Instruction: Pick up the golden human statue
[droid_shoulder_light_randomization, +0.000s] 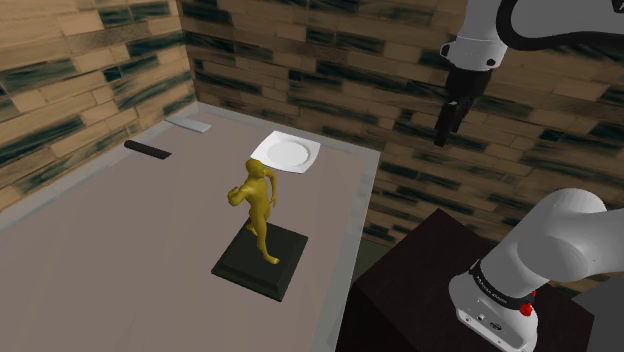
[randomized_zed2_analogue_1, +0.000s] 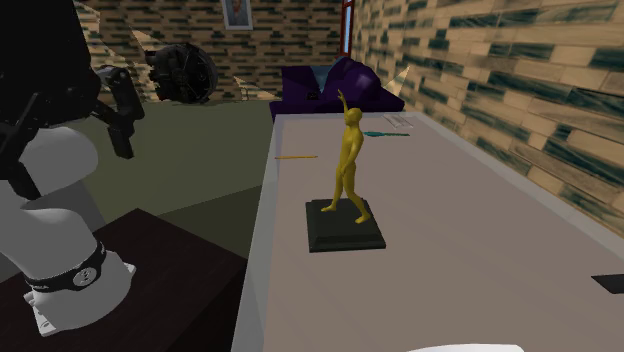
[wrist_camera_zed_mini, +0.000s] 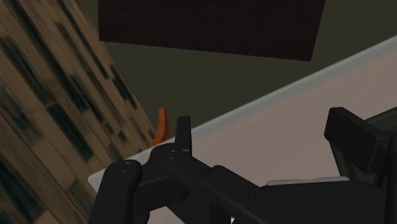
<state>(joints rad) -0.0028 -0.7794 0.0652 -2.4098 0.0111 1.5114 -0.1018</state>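
The golden human statue (droid_shoulder_light_randomization: 258, 205) stands upright on a black square base (droid_shoulder_light_randomization: 262, 258) near the table's (droid_shoulder_light_randomization: 100, 260) edge closest to the stand. In the second exterior view the statue (randomized_zed2_analogue_1: 350, 160) has one arm raised, and its base (randomized_zed2_analogue_1: 345, 228) lies close to the table's (randomized_zed2_analogue_1: 480, 230) left edge. My gripper (droid_shoulder_light_randomization: 447, 135) hangs high in the air off the table, to the right of and well above the statue in the shoulder view. It is open with nothing between its fingers (wrist_camera_zed_mini: 183, 130). In the second exterior view the gripper (randomized_zed2_analogue_1: 115, 125) is far to the left of the statue.
A white square plate (droid_shoulder_light_randomization: 285, 153) lies beyond the statue. A black remote (droid_shoulder_light_randomization: 147, 149) and a flat grey thing (droid_shoulder_light_randomization: 188, 125) lie at the far left. The dark stand (droid_shoulder_light_randomization: 430, 290) sits beside the table. A purple sofa (randomized_zed2_analogue_1: 330, 85) stands past the table's end.
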